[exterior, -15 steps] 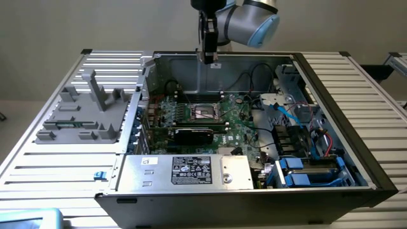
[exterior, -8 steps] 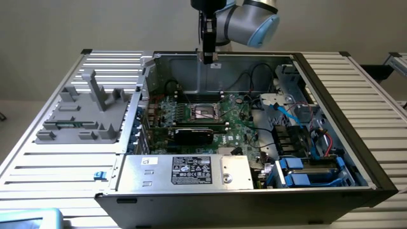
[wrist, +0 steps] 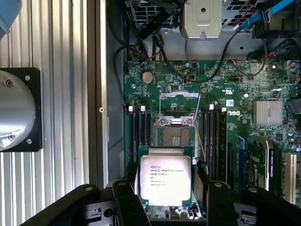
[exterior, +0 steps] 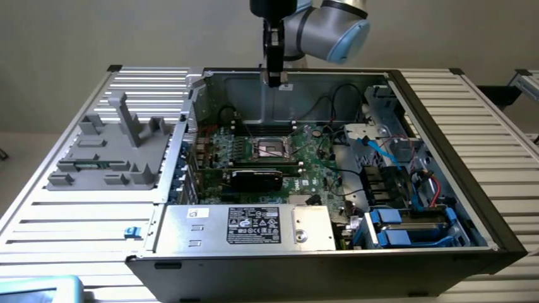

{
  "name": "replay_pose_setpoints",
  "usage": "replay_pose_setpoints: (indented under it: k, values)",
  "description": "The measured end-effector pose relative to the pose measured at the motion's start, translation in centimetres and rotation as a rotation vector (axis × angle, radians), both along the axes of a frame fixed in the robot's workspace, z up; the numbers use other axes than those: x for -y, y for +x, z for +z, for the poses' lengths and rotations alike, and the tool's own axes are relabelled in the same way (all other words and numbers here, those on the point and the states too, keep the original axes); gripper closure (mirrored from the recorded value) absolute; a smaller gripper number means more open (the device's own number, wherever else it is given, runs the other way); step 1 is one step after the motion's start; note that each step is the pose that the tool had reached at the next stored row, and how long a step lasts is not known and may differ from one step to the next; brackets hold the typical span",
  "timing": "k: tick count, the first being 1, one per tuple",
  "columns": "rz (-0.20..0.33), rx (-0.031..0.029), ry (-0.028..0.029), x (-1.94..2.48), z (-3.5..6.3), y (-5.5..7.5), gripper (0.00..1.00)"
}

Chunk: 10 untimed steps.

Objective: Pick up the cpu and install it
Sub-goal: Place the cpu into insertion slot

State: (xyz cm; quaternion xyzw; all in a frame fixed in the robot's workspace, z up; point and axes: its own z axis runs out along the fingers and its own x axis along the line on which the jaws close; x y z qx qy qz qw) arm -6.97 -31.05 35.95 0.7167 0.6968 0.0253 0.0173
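High over the far side of the computer case, the cpu lies flat, clamped by its edges in the gripper. The open socket on the motherboard lies below it, slightly nearer and well apart.

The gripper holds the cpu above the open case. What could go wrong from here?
The cpu is held by its edges in the gripper, high over the board; a slip could drop it onto the parts below. The socket lies open; a tilted or shifted cpu might damage it. The raised frame and the black cables nearby might catch the fingers.
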Motion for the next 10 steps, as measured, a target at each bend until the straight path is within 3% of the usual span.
replay_pose_setpoints:
  k: [2,10]
  values:
    - [0.000,0.0090,0.0001,0.00,-0.22,-0.3,0.45]
    - [-0.014,0.0098,0.0001,0.15,-1.68,-0.3,0.45]
